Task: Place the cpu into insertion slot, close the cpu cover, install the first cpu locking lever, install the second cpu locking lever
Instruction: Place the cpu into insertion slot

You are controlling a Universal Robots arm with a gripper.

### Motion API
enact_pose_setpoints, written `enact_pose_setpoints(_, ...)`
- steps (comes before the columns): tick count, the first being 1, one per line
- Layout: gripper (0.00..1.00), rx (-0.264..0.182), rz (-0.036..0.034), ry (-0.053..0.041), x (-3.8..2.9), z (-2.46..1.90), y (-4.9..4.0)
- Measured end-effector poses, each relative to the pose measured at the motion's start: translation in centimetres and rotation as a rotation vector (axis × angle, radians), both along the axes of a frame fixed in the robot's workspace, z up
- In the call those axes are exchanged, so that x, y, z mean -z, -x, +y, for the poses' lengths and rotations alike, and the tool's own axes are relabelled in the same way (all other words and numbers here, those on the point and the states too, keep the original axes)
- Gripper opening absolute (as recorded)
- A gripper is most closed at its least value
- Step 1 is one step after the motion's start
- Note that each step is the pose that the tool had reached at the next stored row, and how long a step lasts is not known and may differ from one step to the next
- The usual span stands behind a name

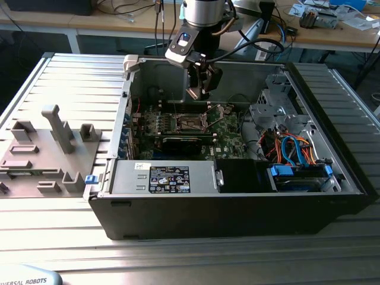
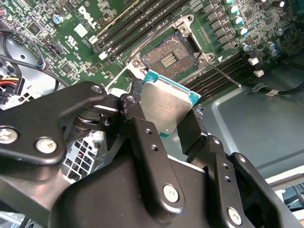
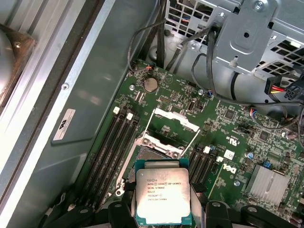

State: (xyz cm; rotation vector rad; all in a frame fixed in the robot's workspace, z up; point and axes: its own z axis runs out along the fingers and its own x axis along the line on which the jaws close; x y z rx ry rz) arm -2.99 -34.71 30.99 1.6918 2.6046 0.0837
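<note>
My gripper (image 1: 199, 90) hangs inside the open computer case, a little above the green motherboard (image 1: 228, 132). It is shut on the cpu (image 2: 167, 103), a flat square chip with a silver-grey top, clamped by its edges between the black fingers (image 2: 134, 114). In the first wrist view the cpu (image 3: 163, 194) hovers just in front of the insertion slot (image 3: 151, 156) and covers part of it. The second wrist view shows the insertion slot (image 2: 170, 57) bare, its dark contact field exposed. The cpu cover (image 3: 175, 118) is swung open beyond the slot. Thin wire levers (image 3: 193, 142) stand unlatched beside it.
Black memory slots (image 3: 111, 147) flank the socket. A long black expansion card (image 1: 184, 142) lies in front of it. The power supply (image 1: 166, 178) and a drive bay with blue cables (image 1: 297, 161) fill the case front. A grey fixture plate (image 1: 47, 148) sits at the exterior view's left.
</note>
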Motion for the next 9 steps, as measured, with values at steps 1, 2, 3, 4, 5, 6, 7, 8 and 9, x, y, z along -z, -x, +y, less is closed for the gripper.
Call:
enact_pose_setpoints(1,0.54,0.001,0.0000,0.0000,0.00,0.00,0.00)
enact_pose_setpoints(2,0.54,0.002,0.0000,0.0000,0.00,0.00,0.00)
enact_pose_setpoints(3,0.54,0.002,0.0000,0.0000,0.00,0.00,0.00)
enact_pose_setpoints(4,0.54,0.003,0.0000,0.0000,0.00,0.00,0.00)
enact_pose_setpoints(5,0.54,0.003,0.0000,0.0000,0.00,0.00,0.00)
enact_pose_setpoints(6,0.54,0.004,0.0000,0.0000,0.00,0.00,0.00)
enact_pose_setpoints(7,0.54,0.004,0.0000,0.0000,0.00,0.00,0.00)
enact_pose_setpoints(8,0.54,0.005,0.0000,0.0000,0.00,0.00,0.00)
enact_pose_setpoints(9,0.54,0.006,0.0000,0.0000,0.00,0.00,0.00)
